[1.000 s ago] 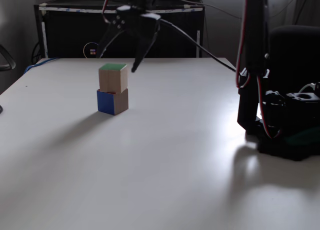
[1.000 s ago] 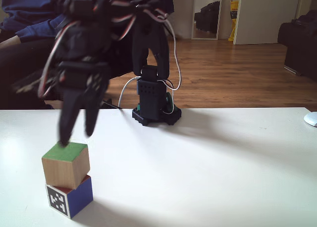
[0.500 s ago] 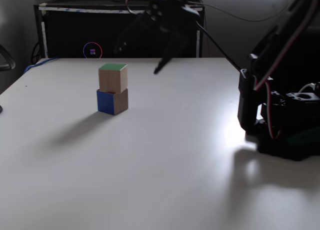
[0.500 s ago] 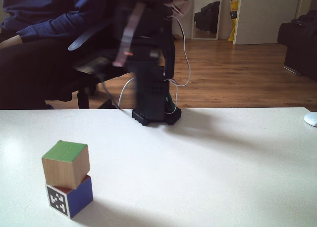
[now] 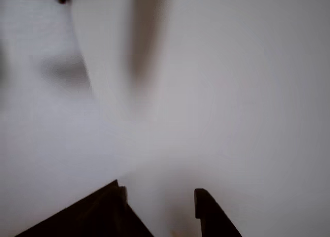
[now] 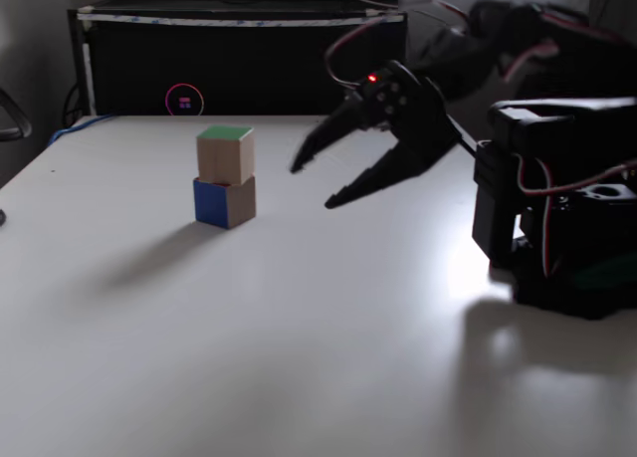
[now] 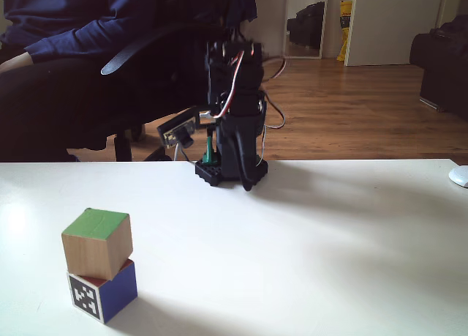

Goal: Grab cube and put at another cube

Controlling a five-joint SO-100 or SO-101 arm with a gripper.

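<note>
Cube: the wooden cube [image 6: 225, 155] with the green top sits on the other cube [image 6: 224, 201], slightly skewed, on the bench [image 6: 299, 318].
Other cube: marker face visible [image 7: 102, 291] in a fixed view.
End effector: fingers spread and holding nothing [image 6: 311, 184], hanging well apart from the stack.
Handling: likely light, stiff, smooth-sided wood; not fragile.
Hold: judged best across two opposite bare side faces, near mid-height.
</note>
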